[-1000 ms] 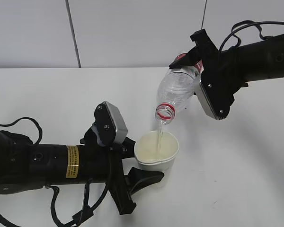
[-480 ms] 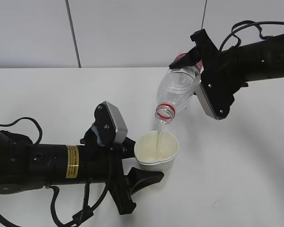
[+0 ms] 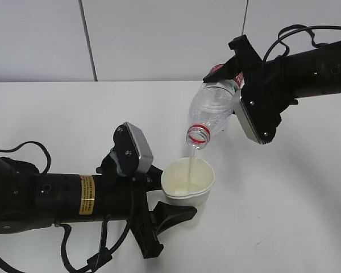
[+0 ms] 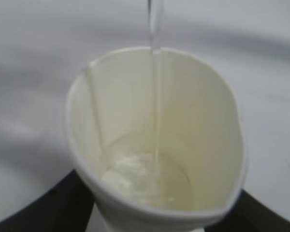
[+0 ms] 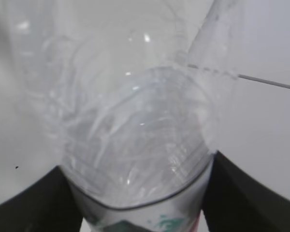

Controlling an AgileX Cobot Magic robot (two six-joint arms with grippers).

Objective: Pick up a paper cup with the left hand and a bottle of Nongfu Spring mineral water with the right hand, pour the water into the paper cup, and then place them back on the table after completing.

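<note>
Above the white table (image 3: pixel 62 114), the right hand (image 3: pixel 247 91) holds the bottle (image 3: pixel 213 111) tilted steeply, neck down and to the left, its fingers clamped on the labelled lower body where a strip of red label shows. That bottle is clear ribbed plastic with a red ring at the neck and no cap on it (the right wrist view looks along its crinkled, see-through wall (image 5: pixel 135 130), with green and red print at the bottom edge between the two black fingers). From its open mouth a thin stream of the water (image 3: pixel 191 165) falls straight into the paper cup (image 3: pixel 187 179) directly below.

The paper cup is off-white with a pale cream inside, and its rim is squeezed out of round, pinched to a blunt point on the side facing the camera. The left hand (image 3: pixel 162 196) grips it from the left, fingers pressed on either side of its wall, at or just above the table; the pictures do not settle whether its base touches. Seen from the left wrist, the cup (image 4: pixel 154 145) holds a shallow pool at its bottom, where the stream (image 4: pixel 155 96) lands.
</note>
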